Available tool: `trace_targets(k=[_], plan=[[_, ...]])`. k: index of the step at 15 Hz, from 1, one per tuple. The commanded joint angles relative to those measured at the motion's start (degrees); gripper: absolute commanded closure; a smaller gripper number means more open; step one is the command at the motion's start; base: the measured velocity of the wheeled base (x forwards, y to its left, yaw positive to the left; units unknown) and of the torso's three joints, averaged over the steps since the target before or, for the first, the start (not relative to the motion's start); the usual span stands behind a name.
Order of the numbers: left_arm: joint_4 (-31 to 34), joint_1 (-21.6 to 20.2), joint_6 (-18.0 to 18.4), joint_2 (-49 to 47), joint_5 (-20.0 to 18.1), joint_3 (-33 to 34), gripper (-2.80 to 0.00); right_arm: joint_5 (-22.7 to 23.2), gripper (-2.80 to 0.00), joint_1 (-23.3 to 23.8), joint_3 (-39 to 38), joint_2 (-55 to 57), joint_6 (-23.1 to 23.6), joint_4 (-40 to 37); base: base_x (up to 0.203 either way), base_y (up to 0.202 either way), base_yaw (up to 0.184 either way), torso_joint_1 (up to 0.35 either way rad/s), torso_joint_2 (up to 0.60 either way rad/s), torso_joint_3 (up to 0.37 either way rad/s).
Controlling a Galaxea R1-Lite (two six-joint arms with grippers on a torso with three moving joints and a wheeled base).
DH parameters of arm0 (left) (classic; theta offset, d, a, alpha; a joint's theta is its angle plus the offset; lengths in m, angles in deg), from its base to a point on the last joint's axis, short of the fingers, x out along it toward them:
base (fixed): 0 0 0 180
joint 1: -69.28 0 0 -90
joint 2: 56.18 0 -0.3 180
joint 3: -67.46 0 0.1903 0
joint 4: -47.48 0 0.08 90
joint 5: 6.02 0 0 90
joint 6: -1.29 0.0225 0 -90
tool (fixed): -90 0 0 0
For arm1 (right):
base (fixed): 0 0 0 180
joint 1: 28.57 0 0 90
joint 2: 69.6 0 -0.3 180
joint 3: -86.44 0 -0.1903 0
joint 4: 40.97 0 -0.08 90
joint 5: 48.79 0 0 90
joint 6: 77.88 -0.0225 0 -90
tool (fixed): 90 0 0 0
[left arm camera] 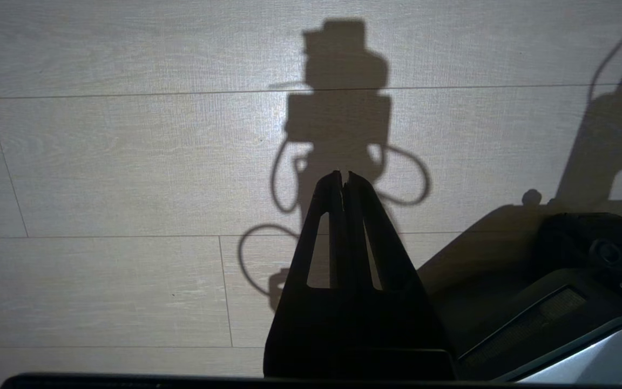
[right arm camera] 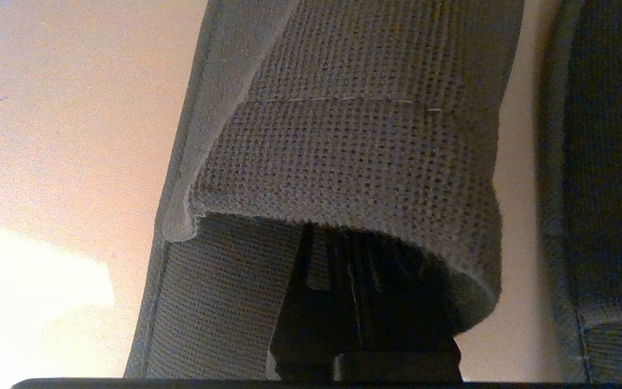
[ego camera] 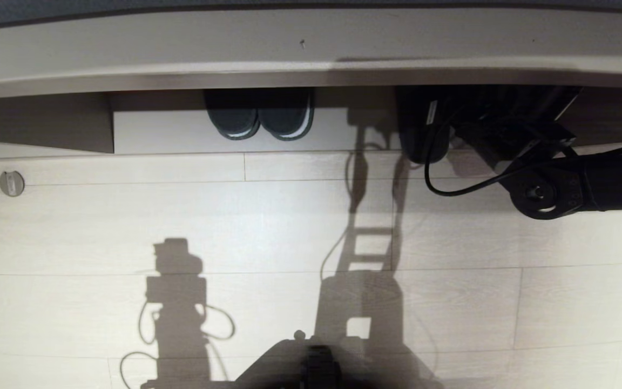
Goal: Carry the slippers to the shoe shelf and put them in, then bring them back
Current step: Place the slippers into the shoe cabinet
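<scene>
Now right end effector (right arm camera: 362,302) under slipper (right arm camera: 354,151) strap, pinched tight on it. Risk: thin strap slips free during lift, slipper drops short of shoe shelf (ego camera: 181,132).

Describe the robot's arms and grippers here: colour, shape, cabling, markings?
Right arm: black, with a round joint housing and a loose black cable looping beside it. Left gripper: black, two tapering fingers with slotted cut-outs. Right gripper: black, its tips hidden. No markings legible.
</scene>
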Motion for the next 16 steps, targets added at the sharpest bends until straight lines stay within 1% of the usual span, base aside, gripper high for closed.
trace_targets(k=[1,13,16], plan=[[0.0,0.0,0.0,0.1,0.0,0.0,0.0,-0.7,0.0,1.3,-0.1,-0.4,0.2,0.1,0.0,0.0,0.0,0.0,0.0,0.0],[0.0,0.0,0.0,0.0,0.0,0.0,0.0,-1.1,0.0,2.0,-0.4,-2.5,0.6,-0.1,0.0,0.0,0.0,0.0,0.0,0.0],[0.0,0.0,0.0,0.0,0.0,0.0,0.0,-0.7,0.0,1.6,-3.2,-5.5,0.6,-0.3,0.0,0.0,0.0,0.0,0.0,0.0]])
